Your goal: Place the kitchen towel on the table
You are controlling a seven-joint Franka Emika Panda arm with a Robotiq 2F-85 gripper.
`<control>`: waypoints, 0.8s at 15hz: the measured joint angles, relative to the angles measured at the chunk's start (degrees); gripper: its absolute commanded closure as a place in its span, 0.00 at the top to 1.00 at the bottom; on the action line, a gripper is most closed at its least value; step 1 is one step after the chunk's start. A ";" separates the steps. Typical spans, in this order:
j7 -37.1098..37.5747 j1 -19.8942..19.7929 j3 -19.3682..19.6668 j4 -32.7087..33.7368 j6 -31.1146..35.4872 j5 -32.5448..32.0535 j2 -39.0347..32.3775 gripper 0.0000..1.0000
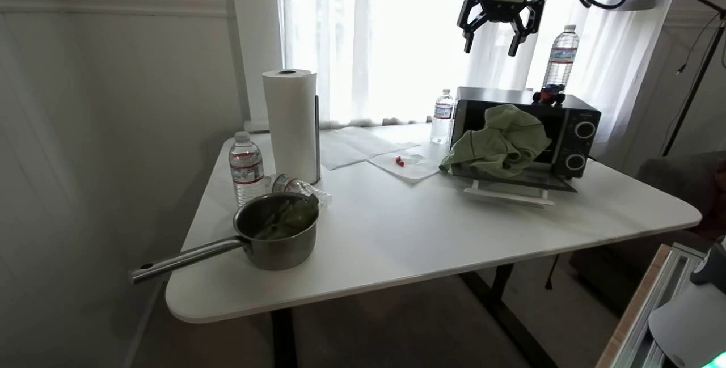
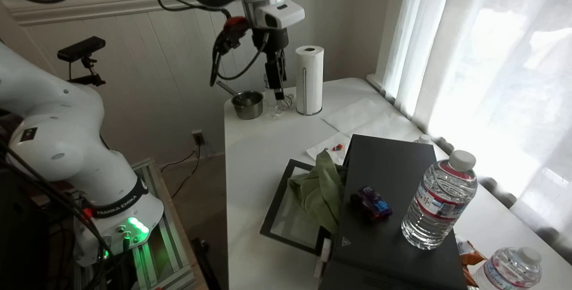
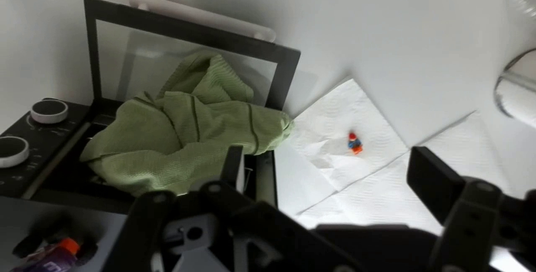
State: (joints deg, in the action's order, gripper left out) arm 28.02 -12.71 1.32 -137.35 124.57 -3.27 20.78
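A crumpled green kitchen towel [image 1: 505, 141] hangs in the open front of the microwave and spills onto its lowered door. It also shows in an exterior view [image 2: 318, 187] and in the wrist view [image 3: 188, 129]. The white table [image 1: 397, 232] carries the microwave and also shows in an exterior view [image 2: 259, 156]. My gripper [image 1: 491, 49] is open and empty, high above the table and the microwave. In the wrist view the gripper's fingers [image 3: 328, 167] stand wide apart, with the towel below and beyond the left finger, apart from it.
The black microwave [image 2: 384, 160] bears a toy car [image 2: 372, 203] and an upright water bottle [image 2: 440, 200]. Paper towel sheets [image 3: 377, 188] with a small toy figure [image 3: 354, 143] lie beside it. A paper towel roll [image 1: 290, 124], bottles [image 1: 247, 169] and a pot [image 1: 281, 249] stand at the far end.
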 measured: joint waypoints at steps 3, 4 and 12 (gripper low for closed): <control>8.44 -3.07 -0.27 -4.13 7.60 -7.55 -2.25 1.00; 11.00 -4.36 -0.24 -5.24 9.93 -10.35 -3.02 1.00; 13.16 -5.30 0.28 -6.06 12.23 -13.24 -4.58 1.00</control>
State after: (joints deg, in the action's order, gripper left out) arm 41.18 -18.01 1.60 -143.41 136.80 -16.50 16.20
